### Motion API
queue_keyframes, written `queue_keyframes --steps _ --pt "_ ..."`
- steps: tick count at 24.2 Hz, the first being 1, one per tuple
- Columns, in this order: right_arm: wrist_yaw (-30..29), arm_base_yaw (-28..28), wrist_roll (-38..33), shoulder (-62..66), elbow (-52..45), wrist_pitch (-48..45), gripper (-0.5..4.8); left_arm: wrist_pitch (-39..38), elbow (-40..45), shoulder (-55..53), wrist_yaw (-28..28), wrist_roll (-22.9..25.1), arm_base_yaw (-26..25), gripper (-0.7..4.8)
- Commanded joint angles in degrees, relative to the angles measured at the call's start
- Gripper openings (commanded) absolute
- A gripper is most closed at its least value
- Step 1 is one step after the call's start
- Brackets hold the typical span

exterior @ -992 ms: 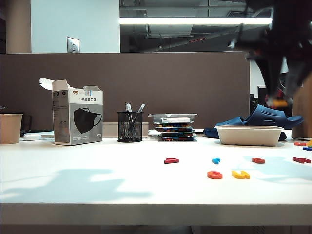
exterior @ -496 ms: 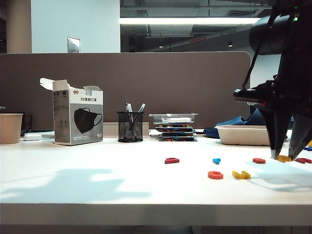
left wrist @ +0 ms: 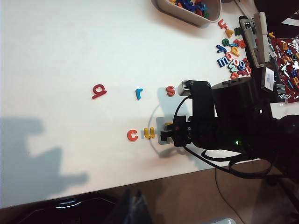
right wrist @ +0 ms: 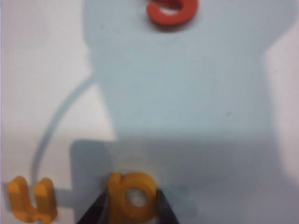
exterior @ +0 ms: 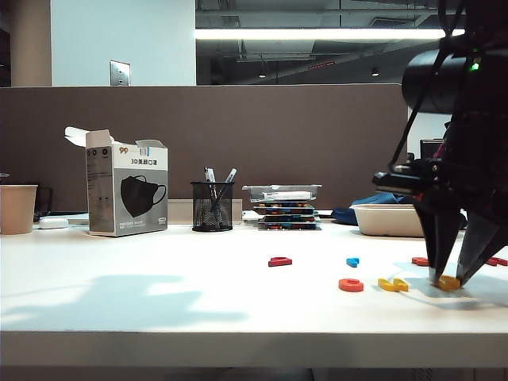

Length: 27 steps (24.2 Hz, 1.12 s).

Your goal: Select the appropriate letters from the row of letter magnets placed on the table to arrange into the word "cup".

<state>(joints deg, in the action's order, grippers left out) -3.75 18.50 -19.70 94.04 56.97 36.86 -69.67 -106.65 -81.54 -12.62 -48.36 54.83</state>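
The right hand (exterior: 447, 279), pinching the yellow p (right wrist: 133, 196), should seat it flat just right of the u (right wrist: 32, 199); the left hand is unseen.

Place: we take this for an office, with one desk given over to a robot trial.
Partition: a brown cubicle divider (exterior: 198, 143) closes off the back of the white surface (exterior: 159, 294), at 12 o'clock from where we look.
Ceiling: above it we see a long fluorescent strip light (exterior: 317, 34) and exposed dark ducting.
Desk things: a black mesh pen cup (exterior: 211, 206) with pens, a paper cup (exterior: 17, 209) at 9 o'clock, and a box of face masks (exterior: 127, 190).
Storage: stacked flat trays (exterior: 284, 206) stand beside the pen cup.
Wall: a pale blue wall carries a metal switch plate (exterior: 119, 73).
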Motion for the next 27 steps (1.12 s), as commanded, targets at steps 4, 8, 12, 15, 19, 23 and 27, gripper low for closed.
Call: queue_keyframes --steps 4,8,12,15,19,23,27 --pt "-2.82 0.04 -0.22 2.1 0.04 0.35 1.03 0.13 -0.17 0.17 -0.24 -0.09 0.02 -0.05" --pt "-2.8 0.04 -0.24 2.1 0.04 1.09 1.03 0.13 -0.17 0.17 -0.24 -0.09 0.02 -0.05" --pt "-2.8 0.04 -0.28 2.1 0.04 2.16 1.08 0.13 -0.17 0.17 -0.22 -0.09 0.02 -0.05" --pt "-2.8 0.04 -0.28 2.1 0.04 3.26 1.09 0.13 -0.17 0.17 -0.22 -0.09 0.02 -0.05" --pt "-2.82 0.04 -0.72 2.1 0.04 3.39 1.73 0.13 -0.17 0.17 -0.24 -0.09 0.02 -0.05" --pt "-2.82 0.04 -1.31 2.1 0.04 3.39 1.82 0.13 -0.17 0.17 -0.24 -0.09 0.02 -0.05" --pt "-2.82 0.02 -1.29 2.08 0.2 3.43 1.82 0.13 -0.17 0.17 -0.22 -0.09 0.02 -0.05"
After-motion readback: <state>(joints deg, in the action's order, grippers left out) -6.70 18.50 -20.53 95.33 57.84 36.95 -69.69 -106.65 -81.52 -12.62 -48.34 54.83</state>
